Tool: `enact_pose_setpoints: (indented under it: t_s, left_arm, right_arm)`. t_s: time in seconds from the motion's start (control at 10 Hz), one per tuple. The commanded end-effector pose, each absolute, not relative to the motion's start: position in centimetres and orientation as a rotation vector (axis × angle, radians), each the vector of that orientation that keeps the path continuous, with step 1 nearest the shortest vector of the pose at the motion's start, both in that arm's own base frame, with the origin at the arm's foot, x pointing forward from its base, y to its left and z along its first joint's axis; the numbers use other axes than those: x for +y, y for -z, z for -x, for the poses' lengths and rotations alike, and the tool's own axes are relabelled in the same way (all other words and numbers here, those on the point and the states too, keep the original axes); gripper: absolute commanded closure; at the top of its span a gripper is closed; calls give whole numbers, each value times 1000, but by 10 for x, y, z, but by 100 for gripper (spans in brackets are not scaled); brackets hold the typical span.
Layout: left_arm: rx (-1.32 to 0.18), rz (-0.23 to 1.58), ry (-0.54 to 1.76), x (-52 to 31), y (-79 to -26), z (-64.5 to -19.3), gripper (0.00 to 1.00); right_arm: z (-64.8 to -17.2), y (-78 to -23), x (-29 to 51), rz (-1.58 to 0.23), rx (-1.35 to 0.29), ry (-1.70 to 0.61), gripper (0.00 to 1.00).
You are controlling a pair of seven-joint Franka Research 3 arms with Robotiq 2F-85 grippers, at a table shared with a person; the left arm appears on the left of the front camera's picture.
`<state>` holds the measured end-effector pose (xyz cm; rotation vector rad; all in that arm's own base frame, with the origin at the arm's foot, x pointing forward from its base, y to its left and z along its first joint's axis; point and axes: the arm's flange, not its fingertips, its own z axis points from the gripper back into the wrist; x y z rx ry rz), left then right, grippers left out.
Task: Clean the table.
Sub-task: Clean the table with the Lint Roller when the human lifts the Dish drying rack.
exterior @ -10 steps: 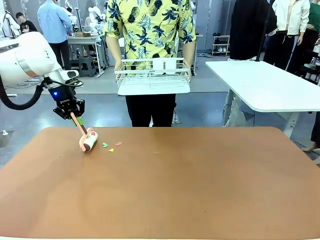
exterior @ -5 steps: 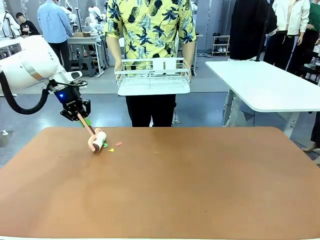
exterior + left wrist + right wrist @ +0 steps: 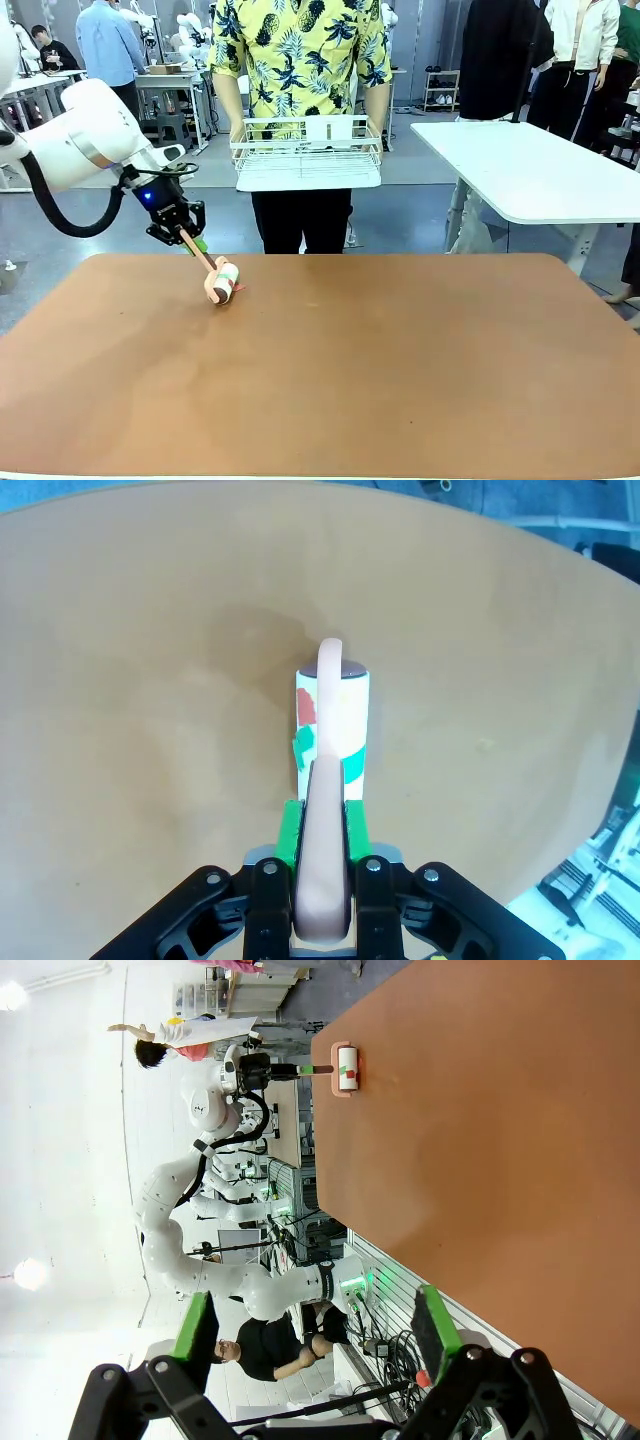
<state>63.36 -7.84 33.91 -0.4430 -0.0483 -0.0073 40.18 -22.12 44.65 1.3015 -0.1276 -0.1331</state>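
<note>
The reddish-brown table [image 3: 400,380] fills the lower front view. My left gripper [image 3: 185,238] is shut on the pink handle of a lint roller [image 3: 222,282], whose head rests on the table near the far left edge. In the left wrist view my left gripper [image 3: 323,830] clamps the handle between green pads. The white roller [image 3: 355,720] below it carries a red scrap [image 3: 306,708] and a green scrap [image 3: 305,745]. My right gripper [image 3: 315,1330] is open above the table [image 3: 500,1160], far from the roller [image 3: 347,1068].
A person stands at the far side holding a white wire rack [image 3: 305,150] at waist height. A white-topped table [image 3: 530,170] stands at the back right, off the brown table.
My left gripper has swept the roller to the right along the far edge, over the small coloured scraps. The scraps that lay on the table are now under or on the roller.
</note>
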Motion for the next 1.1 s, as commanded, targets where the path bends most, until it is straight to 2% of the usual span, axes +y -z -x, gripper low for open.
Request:
enact_pose_setpoints:
  t_s: [0.0, 0.5, 0.9, 1.0]
  left_arm:
    - [-68, 409, -32, -98, -281, -647, 79]
    - [-76, 441, 9, -138, -278, -649, 79]
    - [-74, 504, 66, -154, -297, -649, 79]
    - [-112, 521, 64, -153, -307, -647, 79]
  right_arm:
    - [-401, -449, -221, -1305, -131, 129, 0]
    - [-401, -449, -221, -1305, -131, 129, 0]
    - [-401, -449, -221, -1305, -131, 129, 0]
    - [-401, -449, -221, -1305, -131, 129, 0]
